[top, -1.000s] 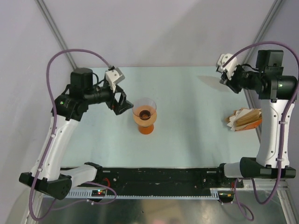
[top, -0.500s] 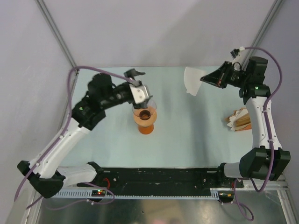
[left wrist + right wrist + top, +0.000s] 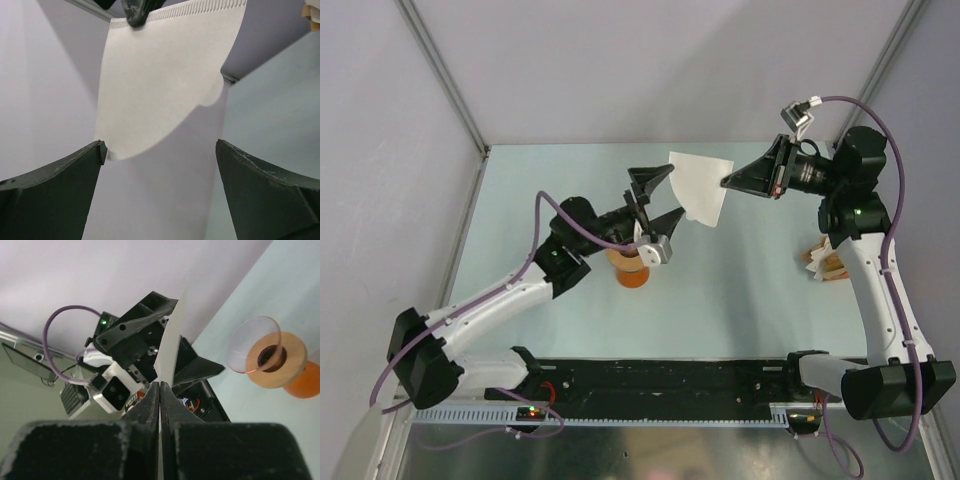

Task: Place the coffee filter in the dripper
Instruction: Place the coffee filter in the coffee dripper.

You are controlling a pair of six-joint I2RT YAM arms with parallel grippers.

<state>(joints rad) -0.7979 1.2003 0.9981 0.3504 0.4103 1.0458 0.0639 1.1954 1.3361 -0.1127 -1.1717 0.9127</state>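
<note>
From above: holds the thin white paper coffee filter (image 3: pixel 700 188) aloft in the clenched right gripper (image 3: pixel 725 184), beside the wide-spread, empty left gripper (image 3: pixel 672 192); sits well above the clear cone-shaped dripper (image 3: pixel 633 276) with orange base.
Left wrist: hangs between splayed fingers (image 3: pixel 55 190), untouched.
Right wrist: could crumple or slip if the handover grip lands on a flimsy edge.

From overhead I saw a pale blue-green table (image 3: pixel 750 290). Only two things stood or lay directly on it. The dripper (image 3: pixel 633 275) stood upright on its orange base, slightly toward 9 o'clock from the table's middle, with part of it hidden beneath an arm. Out at the 3 o'clock edge lay a stack of paper fans (image 3: pixel 818 264) - tan and white, loosely splayed, well apart from the dripper. Along the 6 o'clock edge ran a black rail (image 3: pixel 670 378).
</note>
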